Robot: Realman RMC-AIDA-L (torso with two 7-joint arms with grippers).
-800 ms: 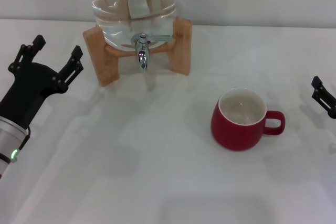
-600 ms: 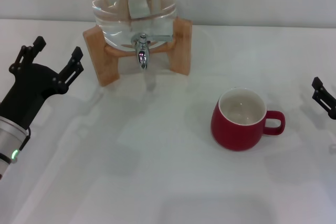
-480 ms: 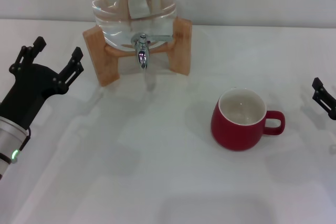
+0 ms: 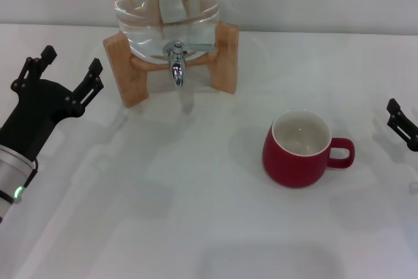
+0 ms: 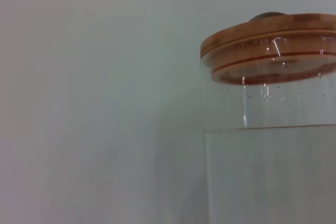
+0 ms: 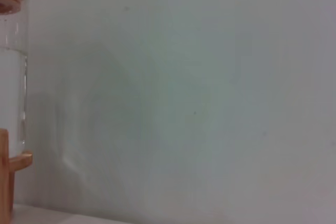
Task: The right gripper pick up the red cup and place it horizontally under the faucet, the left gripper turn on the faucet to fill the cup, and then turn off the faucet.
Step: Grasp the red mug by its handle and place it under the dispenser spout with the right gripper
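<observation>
Two pincers flank red cup (image 4: 300, 149): left pincer (image 4: 64, 70) spread, empty; right pincer (image 4: 400, 122) state unclear.

A clear water jug (image 4: 163, 4) rests in a wooden stand (image 4: 127, 70) on the white surface (image 4: 163, 213); its wooden lid (image 5: 273, 43) is on.

no readable text, label, brand, number or sign on anything in view

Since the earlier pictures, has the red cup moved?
No. The red cup stands at the same place relative to the faucet in the head view.
</observation>
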